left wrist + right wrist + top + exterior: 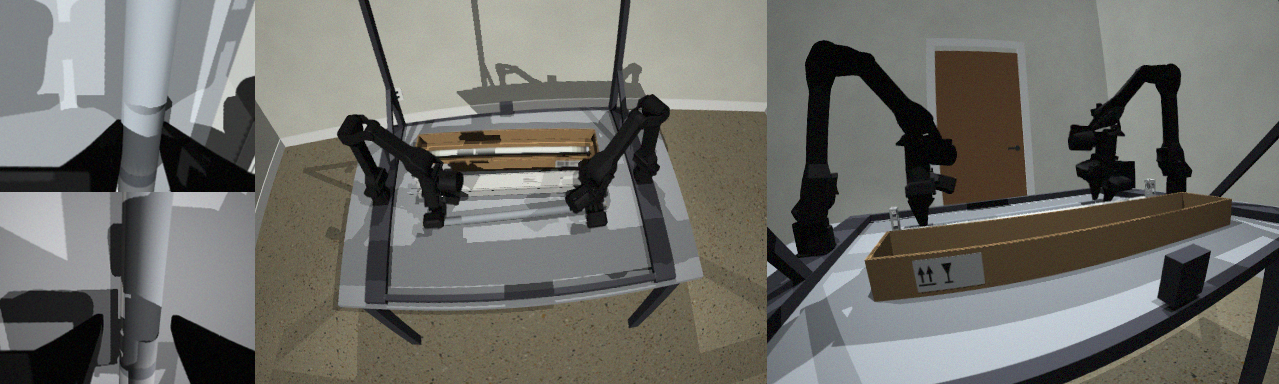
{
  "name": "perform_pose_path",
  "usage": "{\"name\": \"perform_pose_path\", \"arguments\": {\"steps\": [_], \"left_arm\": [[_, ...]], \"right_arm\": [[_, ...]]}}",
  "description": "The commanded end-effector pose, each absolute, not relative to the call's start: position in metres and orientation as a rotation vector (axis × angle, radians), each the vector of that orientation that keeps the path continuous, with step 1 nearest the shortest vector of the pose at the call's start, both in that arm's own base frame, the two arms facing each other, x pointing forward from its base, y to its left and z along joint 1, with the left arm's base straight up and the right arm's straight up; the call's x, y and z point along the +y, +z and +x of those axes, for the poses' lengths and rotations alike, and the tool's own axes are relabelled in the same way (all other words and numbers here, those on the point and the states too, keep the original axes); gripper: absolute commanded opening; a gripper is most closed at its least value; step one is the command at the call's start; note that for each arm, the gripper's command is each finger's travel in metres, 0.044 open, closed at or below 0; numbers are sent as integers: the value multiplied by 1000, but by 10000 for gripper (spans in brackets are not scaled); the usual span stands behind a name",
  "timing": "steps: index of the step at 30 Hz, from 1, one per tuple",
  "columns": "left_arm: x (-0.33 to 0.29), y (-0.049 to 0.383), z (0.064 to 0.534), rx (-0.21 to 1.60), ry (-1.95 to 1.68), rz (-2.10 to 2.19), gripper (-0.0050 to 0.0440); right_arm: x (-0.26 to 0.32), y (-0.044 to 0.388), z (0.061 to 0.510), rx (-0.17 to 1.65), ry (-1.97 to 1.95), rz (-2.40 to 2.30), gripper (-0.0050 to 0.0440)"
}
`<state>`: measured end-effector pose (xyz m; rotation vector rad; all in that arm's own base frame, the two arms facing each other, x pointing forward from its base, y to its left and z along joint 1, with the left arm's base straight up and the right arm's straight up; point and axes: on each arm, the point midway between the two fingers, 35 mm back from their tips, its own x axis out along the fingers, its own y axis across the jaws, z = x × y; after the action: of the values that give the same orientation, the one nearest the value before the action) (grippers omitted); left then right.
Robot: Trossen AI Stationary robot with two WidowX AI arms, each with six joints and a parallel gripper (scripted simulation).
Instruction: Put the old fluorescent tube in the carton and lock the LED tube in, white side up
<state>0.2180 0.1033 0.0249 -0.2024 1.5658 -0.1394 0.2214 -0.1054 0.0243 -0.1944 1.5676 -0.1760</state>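
From across the bench, the long brown carton (pixel 507 135) (pixel 1047 257) sits on the tabletop (pixel 515 265) (pixel 1007 330), with one pale tube (pixel 535 150) lying lengthwise inside it. Alongside the carton is the white light fixture (pixel 520 183), its upright end holders (pixel 895 219) (pixel 1149 187) showing beyond the cardboard wall.

Farther from the carton, on the other side of the fixture, a second tube (pixel 510 215) (pixel 150 56) (pixel 145 265) stretches between the two arms, slightly askew to the fixture. From here I can't tell which tube is the old one and which is the LED.

The left claw (pixel 591 209) (pixel 923 223) (pixel 140 126) is closed around that second tube, a finger pressed to each side. The right claw (pixel 441 219) (pixel 1101 198) (pixel 137 321) is open at its other end, the tube passing between its spread fingers with a gap on either side. I can't tell whether that end touches the tabletop.
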Motion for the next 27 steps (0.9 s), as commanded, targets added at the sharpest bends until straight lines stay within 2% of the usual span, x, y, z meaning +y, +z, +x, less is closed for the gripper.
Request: {"name": "perform_pose_path", "arguments": {"steps": [1, 5, 12, 14, 15, 16, 18, 19, 23, 27], "left_arm": [[105, 29, 222, 1545, -139, -192, 74], [105, 29, 222, 1545, -139, -192, 74], [105, 31, 222, 1545, -139, -192, 74], [105, 32, 221, 1545, -139, -192, 74], [105, 33, 221, 1545, -139, -192, 74], [105, 33, 221, 1545, -139, -192, 98], [105, 33, 221, 1545, -139, -192, 98], [105, 33, 221, 1545, -139, -192, 122], [105, 36, 221, 1545, -139, -192, 218], [113, 62, 223, 1530, -131, -179, 230]], "right_arm": [[-110, 28, 229, 1543, -186, -200, 230], [-109, 29, 228, 1540, -187, -199, 134], [-108, 31, 227, 1540, -187, -199, 40], [-108, 32, 227, 1540, -187, -199, 0], [-108, 33, 227, 1540, -187, -199, 24], [-108, 33, 227, 1540, -187, -199, 48], [-108, 33, 227, 1540, -187, -199, 48], [-108, 33, 227, 1540, -187, -199, 72], [-108, 33, 227, 1540, -187, -199, 73], [-108, 33, 227, 1540, -187, -199, 73]]}}
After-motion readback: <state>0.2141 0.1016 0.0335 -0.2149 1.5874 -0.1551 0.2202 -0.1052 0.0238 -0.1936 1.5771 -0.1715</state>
